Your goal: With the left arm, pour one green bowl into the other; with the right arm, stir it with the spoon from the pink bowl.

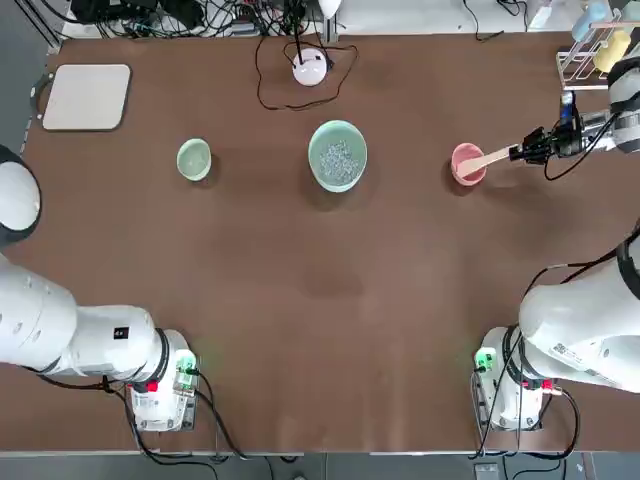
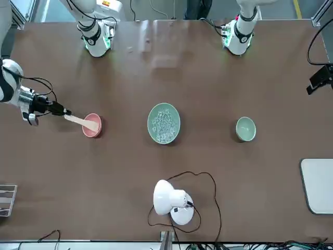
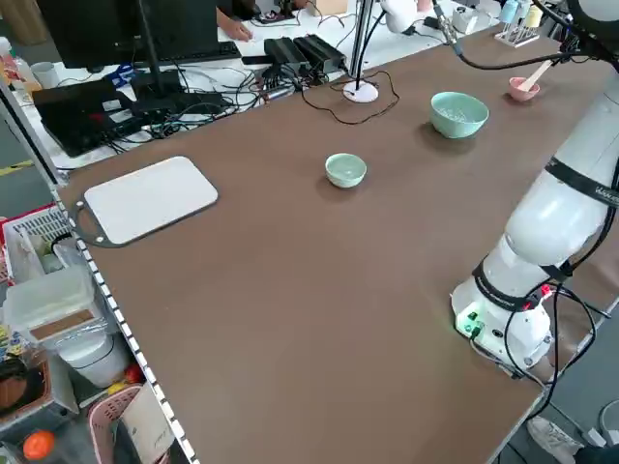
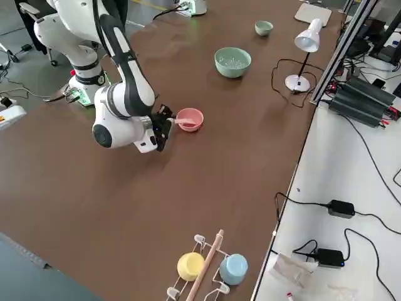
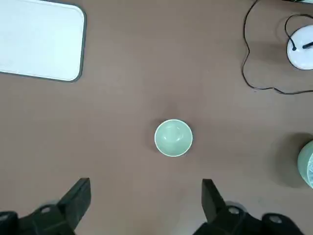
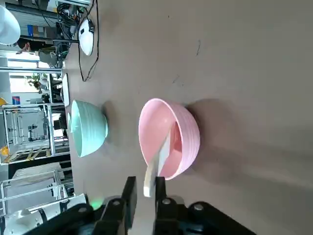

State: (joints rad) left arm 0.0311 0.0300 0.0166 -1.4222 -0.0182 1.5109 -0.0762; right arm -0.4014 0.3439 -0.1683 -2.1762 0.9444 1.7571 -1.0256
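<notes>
While in pink bowl [image 1: 466,164], spoon [image 1: 489,159] handle points right.

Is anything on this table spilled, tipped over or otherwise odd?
Nothing stands out. All three bowls sit upright: the small green bowl looks empty, the large green bowl keeps its beads inside, and the spoon leans in the pink bowl.

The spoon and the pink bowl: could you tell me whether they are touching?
Touching. In the right wrist view the spoon lies with its scoop inside the pink bowl, its handle leaning over the rim.
</notes>
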